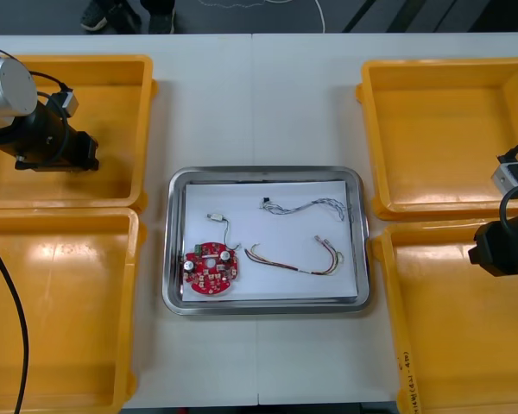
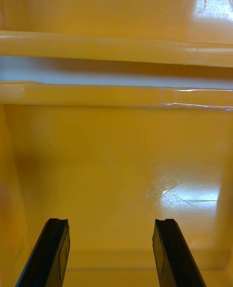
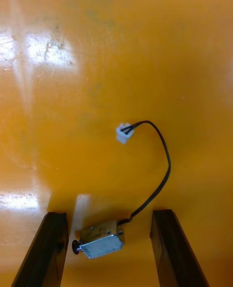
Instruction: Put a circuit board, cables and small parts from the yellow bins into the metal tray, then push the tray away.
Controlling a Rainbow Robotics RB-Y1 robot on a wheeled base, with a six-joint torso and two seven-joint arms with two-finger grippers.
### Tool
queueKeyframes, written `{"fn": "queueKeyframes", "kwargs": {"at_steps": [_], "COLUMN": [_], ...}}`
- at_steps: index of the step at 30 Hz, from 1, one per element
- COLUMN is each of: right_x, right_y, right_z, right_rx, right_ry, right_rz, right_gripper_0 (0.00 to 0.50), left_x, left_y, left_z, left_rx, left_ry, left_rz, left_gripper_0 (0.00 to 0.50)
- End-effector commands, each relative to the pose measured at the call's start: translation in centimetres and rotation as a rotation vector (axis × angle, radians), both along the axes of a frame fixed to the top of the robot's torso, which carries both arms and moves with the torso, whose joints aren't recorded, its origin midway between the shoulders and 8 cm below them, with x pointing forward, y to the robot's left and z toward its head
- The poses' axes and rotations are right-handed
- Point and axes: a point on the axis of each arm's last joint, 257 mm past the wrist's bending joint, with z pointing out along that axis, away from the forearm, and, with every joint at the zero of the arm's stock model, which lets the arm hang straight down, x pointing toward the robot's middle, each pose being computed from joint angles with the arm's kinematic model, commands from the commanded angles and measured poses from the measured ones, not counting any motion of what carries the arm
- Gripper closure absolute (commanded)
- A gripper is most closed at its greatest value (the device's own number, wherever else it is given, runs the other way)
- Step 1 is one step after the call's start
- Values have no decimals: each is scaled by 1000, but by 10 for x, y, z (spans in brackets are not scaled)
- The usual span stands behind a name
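**Grip the Metal Body, Not the Lead**

Begin with the left tool (image 3: 109,214): spread wide, holding nothing, low over the floor of the far left yellow bin (image 1: 112,65). Find the small metal part (image 3: 99,241) lying between its fingers, with the black cable (image 3: 164,170) curling ahead of them to a white plug (image 3: 123,133). Centre on the body, drop straight, squeeze firmly, and lift until the cable hangs free. Then carry it to the metal tray (image 1: 174,259). Leave the right tool (image 2: 110,221) parked, open and empty, with the near right bin (image 1: 390,328) beneath it.
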Motion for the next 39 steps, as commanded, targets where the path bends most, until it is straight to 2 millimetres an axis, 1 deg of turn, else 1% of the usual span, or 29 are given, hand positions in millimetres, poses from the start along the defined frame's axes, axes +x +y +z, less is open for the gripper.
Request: {"fn": "queueKeyframes", "kwargs": {"at_steps": [1, 4, 5, 6, 7, 8, 9, 18, 22, 24, 25, 30, 32, 34, 39], "right_x": [-1, -1, -1, -1, -1, -1, -1, -1, -1, -1, -1, -1, -1, -1, -1], "right_y": [-2, -2, -2, -2, -2, -2, -2, -2, -2, -2, -2, -2, -2, -2, -1], "right_z": [8, 8, 8, 8, 9, 9, 8, 8, 8, 8, 8, 8, 8, 8, 8], "right_rx": [0, 1, 2, 2, 3, 3, 4, 6, 6, 6, 6, 6, 6, 7, 7], "right_ry": [-26, -26, -27, -27, -28, -28, -27, -27, -27, -27, -27, -27, -27, -27, -26], "right_rz": [12, 12, 10, 10, 11, 10, 11, 8, 8, 6, 6, 8, 8, 9, 11], "right_gripper_0": [0, 0, 0, 0, 0, 0, 0, 0, 0, 0, 0, 0, 0, 0, 0], "left_x": [15, 14, 15, 14, 14, 14, 14, 10, 11, 8, 7, -5, -9, -14, -24], "left_y": [-13, -12, -13, -12, -12, -13, -12, -13, -15, -15, -15, -17, -16, -18, -27], "left_z": [16, 13, 15, 13, 14, 14, 14, 11, 20, 31, 33, 69, 80, 94, 122], "left_rx": [14, 11, 12, 13, 12, 11, 12, 10, 13, 19, 19, 11, 10, 6, 3], "left_ry": [-35, -28, -31, -28, -29, -29, -28, -12, -22, -23, -21, -36, -41, -53, -88], "left_rz": [-13, -10, -13, -11, -12, -11, -12, -9, -13, -16, -15, -20, -19, -21, -27], "left_gripper_0": [0, 0, 116, 207, 419, 484, 500, 500, 500, 500, 500, 500, 500, 500, 500]}}
